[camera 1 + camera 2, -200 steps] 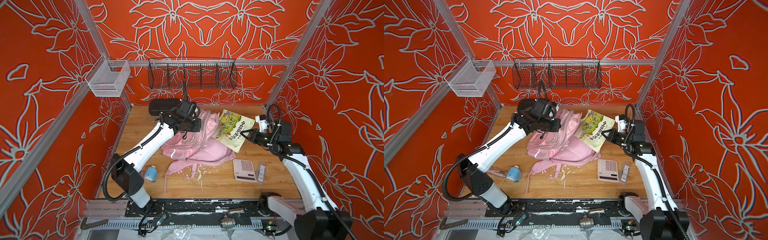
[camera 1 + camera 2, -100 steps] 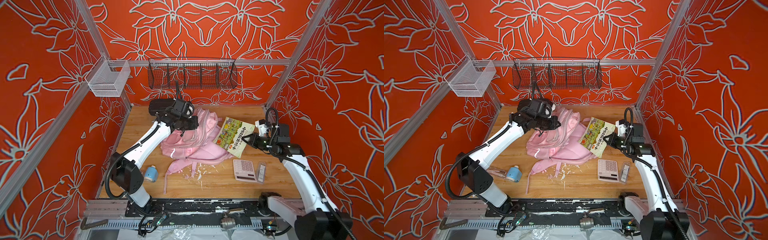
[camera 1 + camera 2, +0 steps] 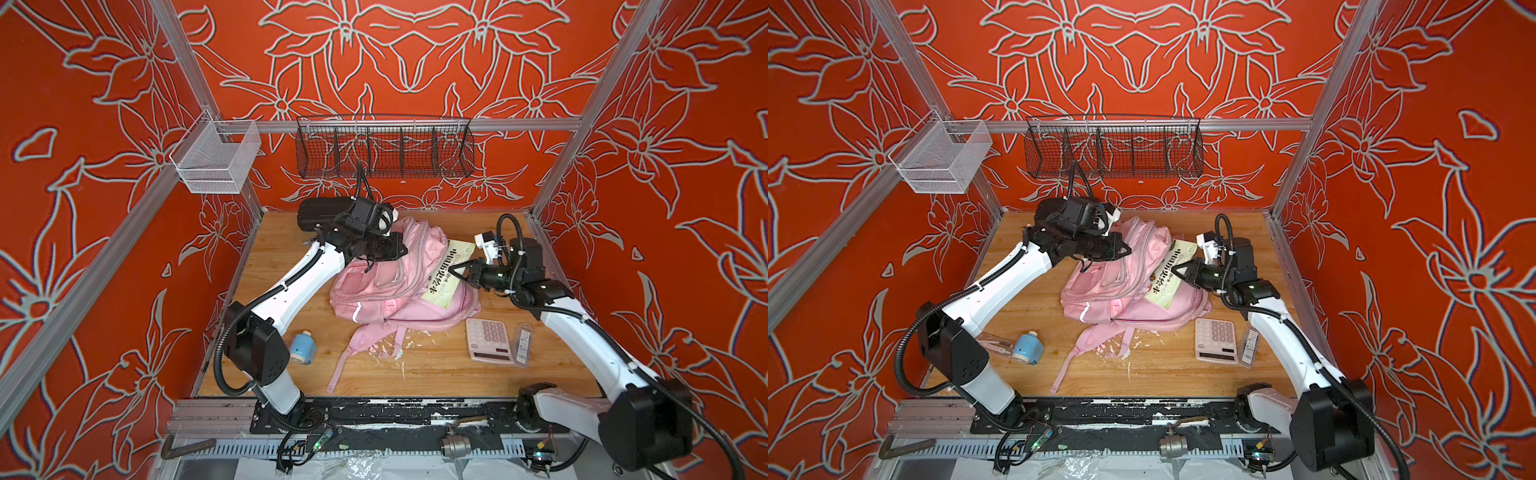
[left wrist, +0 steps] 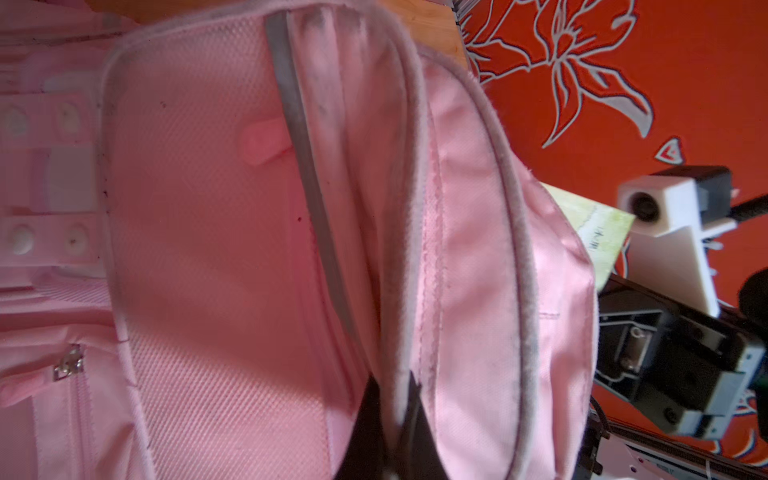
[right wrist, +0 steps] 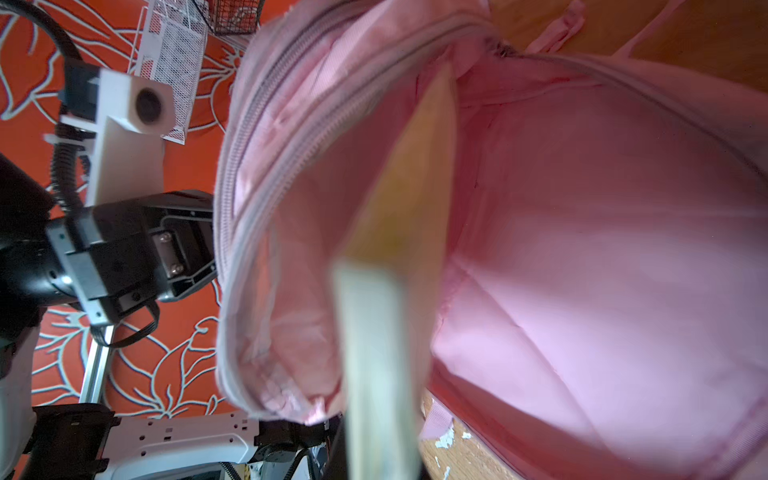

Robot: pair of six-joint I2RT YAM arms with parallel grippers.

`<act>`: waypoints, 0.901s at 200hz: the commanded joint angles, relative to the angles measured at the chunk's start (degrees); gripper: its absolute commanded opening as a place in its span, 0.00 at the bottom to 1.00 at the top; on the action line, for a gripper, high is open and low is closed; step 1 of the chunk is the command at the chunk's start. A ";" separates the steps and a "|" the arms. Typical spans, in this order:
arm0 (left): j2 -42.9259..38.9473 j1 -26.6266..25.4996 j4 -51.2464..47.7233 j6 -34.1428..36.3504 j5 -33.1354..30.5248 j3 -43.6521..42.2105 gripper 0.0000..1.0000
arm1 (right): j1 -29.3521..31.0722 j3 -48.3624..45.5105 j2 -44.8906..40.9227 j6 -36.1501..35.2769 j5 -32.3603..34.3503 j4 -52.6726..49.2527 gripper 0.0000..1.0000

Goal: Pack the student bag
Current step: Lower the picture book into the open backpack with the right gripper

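While the small blue object point(image 3: 302, 347) lay unpacked at the near left of the desk point(image 3: 436, 374) and the black case point(image 3: 320, 212) sat at the far left, the left pincer point(image 3: 401, 249) was clamped on the zipper rim of the student bag point(image 3: 386, 291), holding its main opening apart at mid-desk. The green book point(image 3: 446, 278) stood partly inside that opening, pinched by the closed right pincer point(image 3: 455, 270). At the near right, the calculator point(image 3: 488, 340) and a slim packet point(image 3: 523, 345) lay outside. Packing looked barely begun: one item going in, others waiting, the main zipper open.
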 commanded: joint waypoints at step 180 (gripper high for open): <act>0.49 -2.22 18.48 -7.55 -4.89 -2.10 0.00 | -7.63 9.18 11.43 -15.61 16.70 -18.60 0.97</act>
